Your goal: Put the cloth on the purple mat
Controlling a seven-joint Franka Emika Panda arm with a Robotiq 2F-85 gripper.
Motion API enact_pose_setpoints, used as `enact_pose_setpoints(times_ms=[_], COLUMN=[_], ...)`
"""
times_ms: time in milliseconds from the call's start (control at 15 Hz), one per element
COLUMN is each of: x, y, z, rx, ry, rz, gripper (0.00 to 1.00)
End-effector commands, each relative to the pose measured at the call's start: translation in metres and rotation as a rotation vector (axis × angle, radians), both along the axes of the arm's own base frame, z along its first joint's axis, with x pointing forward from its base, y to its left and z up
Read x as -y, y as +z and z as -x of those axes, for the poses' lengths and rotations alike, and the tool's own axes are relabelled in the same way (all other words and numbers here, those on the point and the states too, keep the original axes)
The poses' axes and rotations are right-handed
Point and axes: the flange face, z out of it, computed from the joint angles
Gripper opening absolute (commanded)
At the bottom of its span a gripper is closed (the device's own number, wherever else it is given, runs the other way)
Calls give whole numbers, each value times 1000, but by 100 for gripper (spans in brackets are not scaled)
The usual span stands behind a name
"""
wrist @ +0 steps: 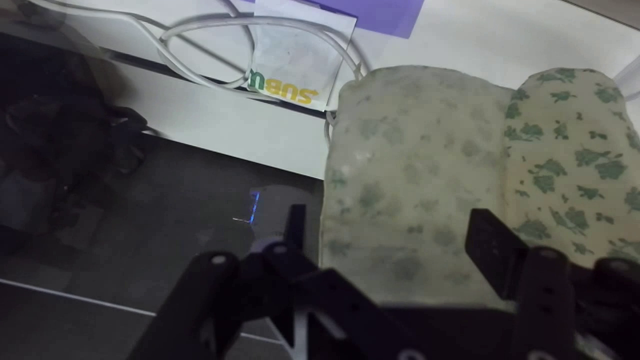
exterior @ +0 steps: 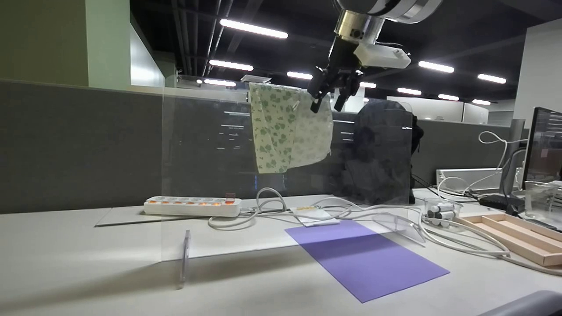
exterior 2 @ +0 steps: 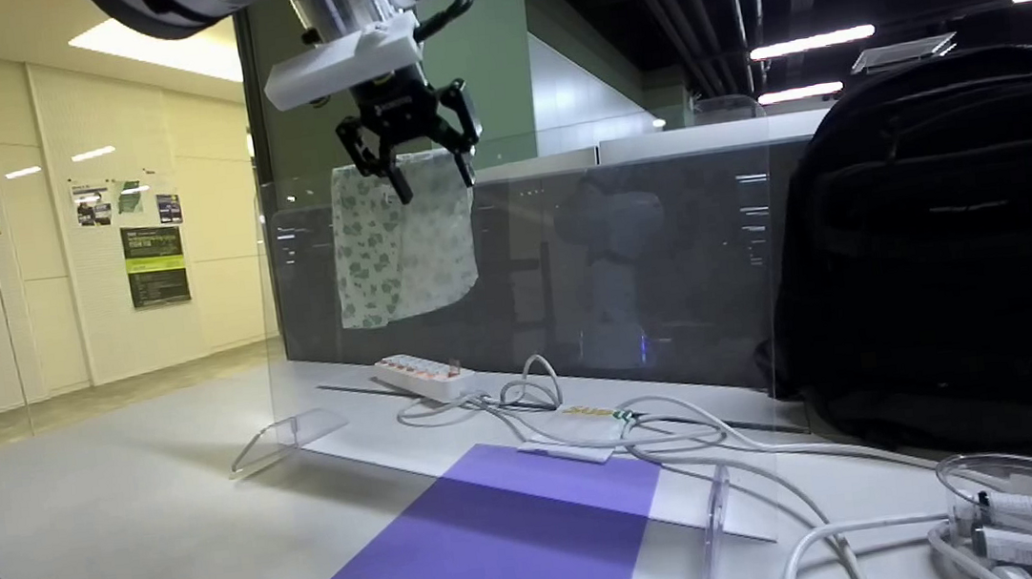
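Presently, the black two-finger end effector is positioned at the upper portion of the cream-green, leaf-printed fabric cloth, with its fingers spread well apart. In the wrist view, the paler section of the cloth appears between and behind the fingers; whether any contact exists cannot be determined. In both exterior views, the cloth hangs from the top edge of the upright, clear plastic panel, well above the white counter. The flat, rectangular, violet-purple mat lies on the counter and extends to both sides of the lower edge of the panel. Cloth and mat are well apart. A white paper packet with yellow and green lettering overlaps one edge of the mat. A white plastic power strip with orange indicators lies on the counter, near loose white cables. In an exterior view, a light wooden compartmented tray is located beside the cables. A black fabric backpack stands upright beside the panel
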Motion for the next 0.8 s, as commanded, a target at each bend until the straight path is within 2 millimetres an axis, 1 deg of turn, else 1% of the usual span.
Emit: enact_pose_setpoints(times_ms=[0,133,267,333,467,600,733], x=[0,1,4,10,18,27,33], y=[2,1,1,2,3,4,4], z=[7,8,9,5,5,4,5], rx=[48,58,70,75,80,81,80], ry=[-14,-17,-26,-33,-56,-80,-94], rz=[0,1,2,3,-2,-8,-11], gripper=[53,38,26,18,4,0,0])
